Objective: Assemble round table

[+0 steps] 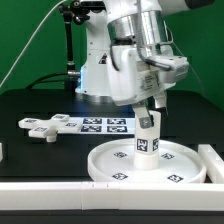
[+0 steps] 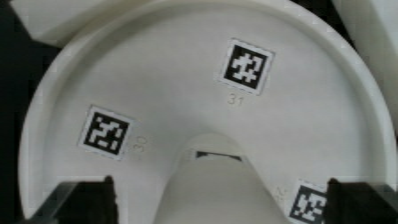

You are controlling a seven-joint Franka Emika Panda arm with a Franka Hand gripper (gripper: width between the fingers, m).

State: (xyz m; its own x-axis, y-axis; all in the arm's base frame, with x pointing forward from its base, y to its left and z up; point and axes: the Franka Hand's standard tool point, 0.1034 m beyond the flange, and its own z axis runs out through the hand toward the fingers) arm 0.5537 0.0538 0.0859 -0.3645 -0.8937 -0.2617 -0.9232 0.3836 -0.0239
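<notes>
Far left: a white plastic cross-shaped base piece lies flat on the black desk, its small square tags facing up, well apart from the other parts.
Left of centre: the marker board, thin and white with two rows of printed tags, lies just beside the base piece on the exterior view's right of it.
Centre: a short, thick white cylinder leg stands upright on a large white rimmed round disc, with one black-and-white tag facing the camera.
Above the leg: the white robot arm reaches down and its end effector straddles the top of the leg.
Grip: in the wrist view the dark fingers stand on either side of the leg's top. They do not press on it.
Disc face: several square tags show on the flat inside the rim.
Front and right: a white straight-edged border frame runs along the desk's near edge and turns up at the exterior view's right, close to the disc.
</notes>
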